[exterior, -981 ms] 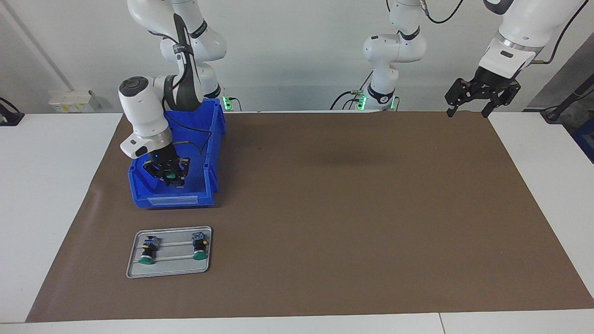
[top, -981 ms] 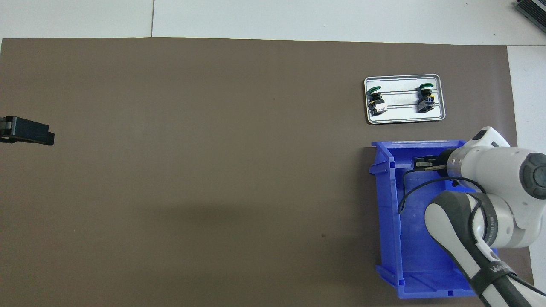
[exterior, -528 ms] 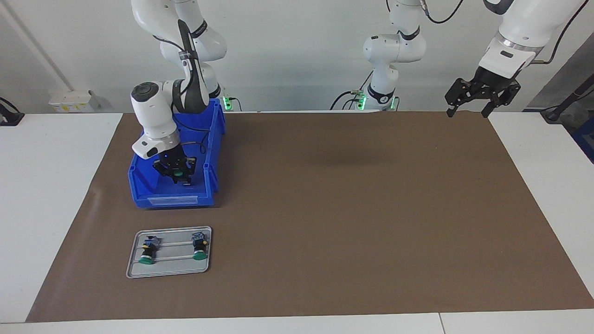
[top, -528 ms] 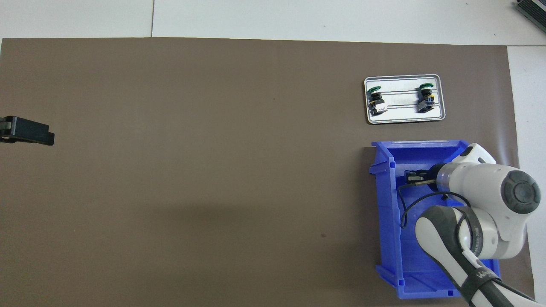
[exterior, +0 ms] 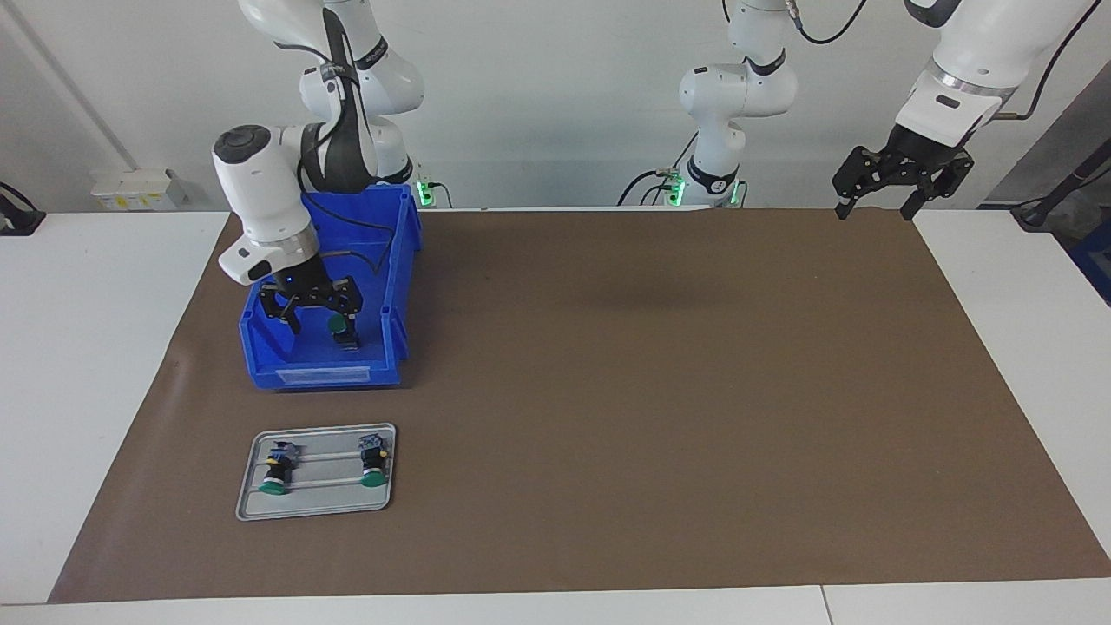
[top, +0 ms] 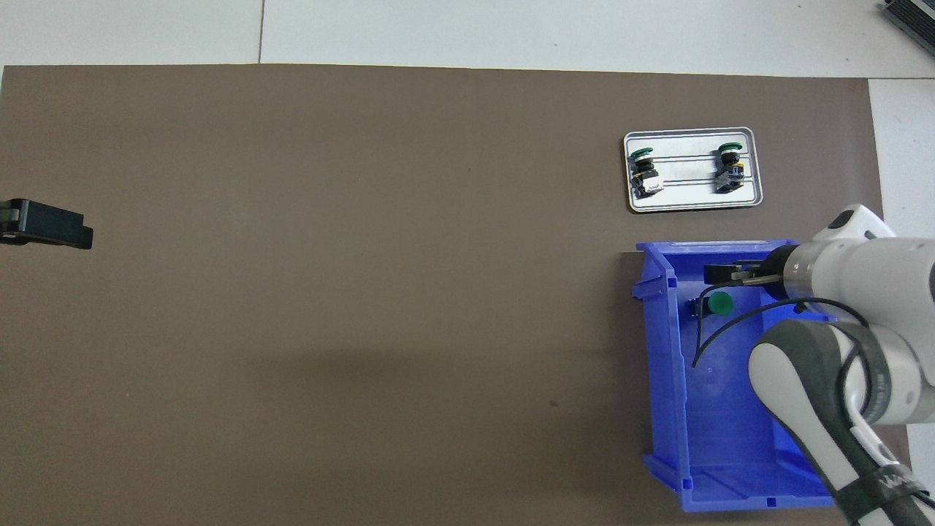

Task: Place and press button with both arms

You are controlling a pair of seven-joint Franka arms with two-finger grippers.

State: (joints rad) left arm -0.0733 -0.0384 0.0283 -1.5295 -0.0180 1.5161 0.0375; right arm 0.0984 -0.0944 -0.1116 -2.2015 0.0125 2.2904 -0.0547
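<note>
A brown mat (exterior: pixel 608 391) is spread over a white surface (exterior: pixel 87 347). A blue bin (exterior: pixel 325 347) is set on the mat toward the right arm's end. The right gripper (exterior: pixel 317 317) is seen inside the bin with its fingers spread, and a green-capped button (exterior: pixel 337 325) is seen between them. A grey tray (exterior: pixel 317 508), farther from the robots than the bin, is loaded with two more buttons (exterior: pixel 278 469). The left gripper (exterior: pixel 877 204) is held open, raised over the mat's side edge.
</note>
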